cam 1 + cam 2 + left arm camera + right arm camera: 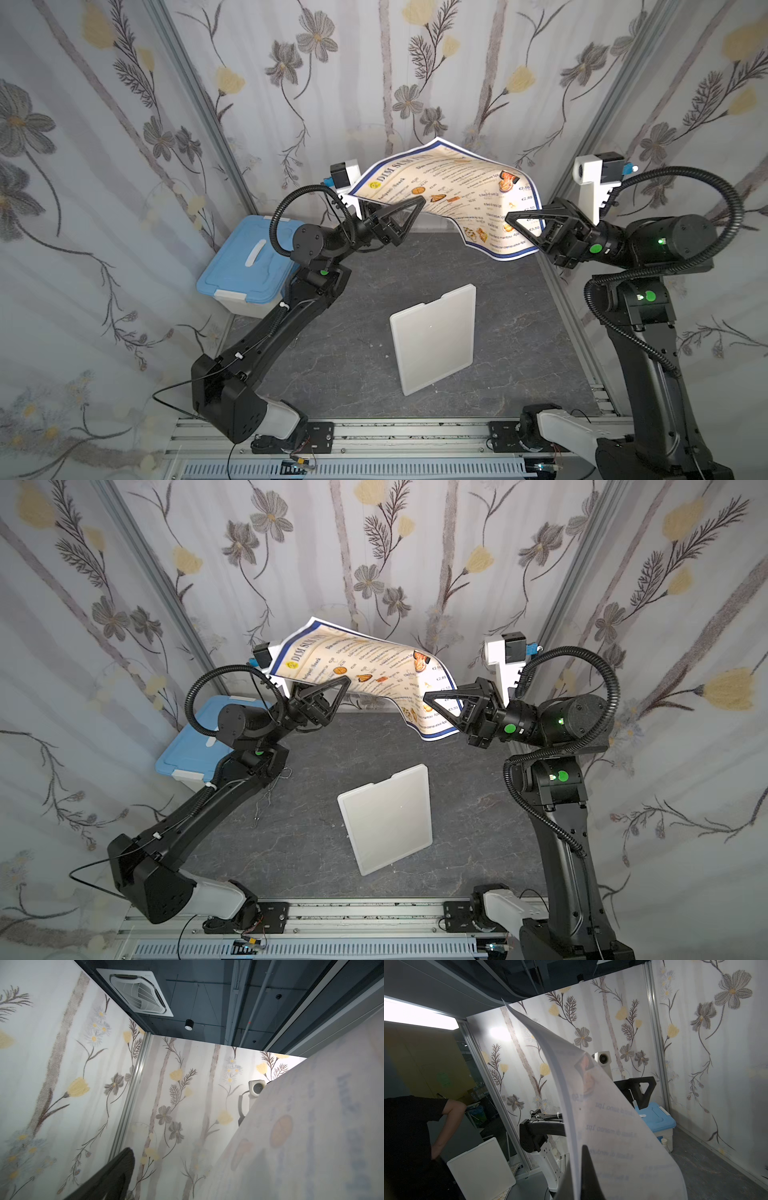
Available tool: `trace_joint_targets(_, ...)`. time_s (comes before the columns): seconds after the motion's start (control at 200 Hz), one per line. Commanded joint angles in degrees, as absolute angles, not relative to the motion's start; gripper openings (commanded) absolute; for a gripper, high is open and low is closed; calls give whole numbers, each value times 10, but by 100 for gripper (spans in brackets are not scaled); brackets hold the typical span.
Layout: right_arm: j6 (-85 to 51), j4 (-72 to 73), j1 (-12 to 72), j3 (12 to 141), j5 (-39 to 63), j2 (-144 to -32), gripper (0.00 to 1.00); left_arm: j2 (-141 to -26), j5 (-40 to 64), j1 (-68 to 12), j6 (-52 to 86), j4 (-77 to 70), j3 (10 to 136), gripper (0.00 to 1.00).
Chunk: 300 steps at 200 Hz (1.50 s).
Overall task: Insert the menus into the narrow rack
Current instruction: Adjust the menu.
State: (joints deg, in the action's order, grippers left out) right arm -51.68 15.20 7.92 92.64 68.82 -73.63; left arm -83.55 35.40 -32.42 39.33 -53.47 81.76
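While your right end effector [513, 218] clamped the menu [457, 183] aloft at upper centre and your left end effector [411, 205] hung with jaws apart beside it, passing it to the left gripper looked next.

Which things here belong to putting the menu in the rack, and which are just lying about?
Belongs to the job:
menu, pinched by the right gripper
narrow rack, standing on the table
left gripper, open at the menu's other end

Just lying about:
blue-lidded storage box
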Motion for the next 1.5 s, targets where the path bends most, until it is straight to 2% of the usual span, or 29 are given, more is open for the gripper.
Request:
trace_joint_targets(0.0, -584, 207, 81, 935, 649, -733, 0, -859, 406, -328, 442, -605, 858, 100)
trace_joint_targets(0.08, -618, 229, 81, 930, 637, -733, 0, -879, 406, -328, 453, -607, 874, 99)
trace_joint_targets(0.22, -655, 245, 82, 912, 616, -730, 0, -925, 412, -340, 512, -669, 916, 83)
trace_joint_targets(0.395, -598, 172, 82, 909, 609, -727, 0, -930, 462, -359, 533, -629, 942, 66)
trace_joint_targets(0.505, -564, 137, 78, 915, 609, -731, 1, -914, 496, -365, 526, -581, 940, 47)
trace_joint_targets(0.58, -536, 107, 77, 926, 608, -739, 1, -896, 504, -365, 518, -556, 925, 28)
trace_joint_targets(0.64, -514, 84, 77, 936, 609, -746, 2, -878, 504, -365, 495, -525, 910, 20)
trace_joint_targets(0.739, -480, 53, 77, 939, 603, -748, 6, -842, 499, -363, 440, -443, 897, 0)
trace_joint_targets(0.844, -429, 7, 78, 944, 592, -747, 16, -797, 482, -360, 361, -330, 884, 0)
trace_joint_targets(0.934, -400, -14, 79, 944, 588, -744, 47, -771, 476, -355, 308, -245, 884, 0)
trace_joint_targets(1.034, -359, -39, 79, 944, 572, -734, 89, -732, 478, -353, 203, -105, 886, 0)
trace_joint_targets(1.074, -334, -53, 78, 940, 557, -728, 99, -710, 471, -354, 142, -32, 885, 0)
trace_joint_targets(1.164, -319, -34, 78, 913, 561, -725, 100, -669, 458, -353, 54, 83, 881, 0)
trace_joint_targets(1.324, -307, -2, 120, 874, 580, -754, 98, -661, 466, -354, -16, 242, 919, 0)
trace_joint_targets(1.494, -224, -86, 140, 886, 545, -800, 98, -662, 447, -348, -27, 352, 939, 0)
